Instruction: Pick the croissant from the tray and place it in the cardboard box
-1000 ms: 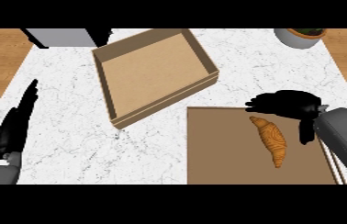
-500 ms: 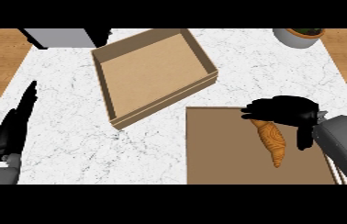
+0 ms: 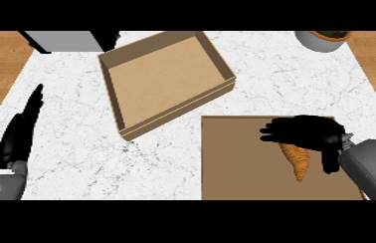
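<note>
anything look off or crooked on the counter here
Only the cardboard box: it sits turned at an angle to the counter's edges, while the tray lies square. Nothing is spilled or damaged. The croissant lies on the tray, partly under the right hand.

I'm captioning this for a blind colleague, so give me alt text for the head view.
The robot's right hand covers the upper end of a croissant lying on a brown tray at the counter's lower right. An open cardboard box sits up and left of the tray, and the left hand rests at the left edge.
</note>
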Controlling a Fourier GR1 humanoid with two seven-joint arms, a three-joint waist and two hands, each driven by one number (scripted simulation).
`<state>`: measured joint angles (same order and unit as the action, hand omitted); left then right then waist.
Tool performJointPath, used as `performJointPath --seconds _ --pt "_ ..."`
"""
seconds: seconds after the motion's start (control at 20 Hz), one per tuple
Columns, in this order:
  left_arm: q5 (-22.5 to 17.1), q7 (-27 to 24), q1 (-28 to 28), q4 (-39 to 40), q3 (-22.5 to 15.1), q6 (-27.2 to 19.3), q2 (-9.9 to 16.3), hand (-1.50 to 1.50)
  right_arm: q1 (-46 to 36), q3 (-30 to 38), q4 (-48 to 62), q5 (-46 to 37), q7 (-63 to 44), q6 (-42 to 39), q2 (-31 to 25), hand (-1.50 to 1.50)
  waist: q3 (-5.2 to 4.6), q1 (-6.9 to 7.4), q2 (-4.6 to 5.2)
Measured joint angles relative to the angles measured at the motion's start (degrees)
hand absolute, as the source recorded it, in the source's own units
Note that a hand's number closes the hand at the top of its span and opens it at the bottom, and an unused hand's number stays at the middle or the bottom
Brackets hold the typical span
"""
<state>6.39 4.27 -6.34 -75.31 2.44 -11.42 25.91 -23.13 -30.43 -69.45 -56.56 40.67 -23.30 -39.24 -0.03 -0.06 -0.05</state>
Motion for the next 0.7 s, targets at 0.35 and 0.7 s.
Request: performJointPath --seconds 0.35,0.7 --pt "0.82 0.46 2.26 -3.03 1.54 1.61 -0.56 0.00 0.76 0.96 2.54 -5.39 -3.24 -1.44 4.16 1.50 0.03 0.30 0.03" --pt "2.41 -0.24 1.46 -1.81 2.21 1.71 -2.09 0.00 2.00 4.67 4.08 -8.23 -1.51 9.12 8.05 1.50 -0.38 0.27 -0.40"
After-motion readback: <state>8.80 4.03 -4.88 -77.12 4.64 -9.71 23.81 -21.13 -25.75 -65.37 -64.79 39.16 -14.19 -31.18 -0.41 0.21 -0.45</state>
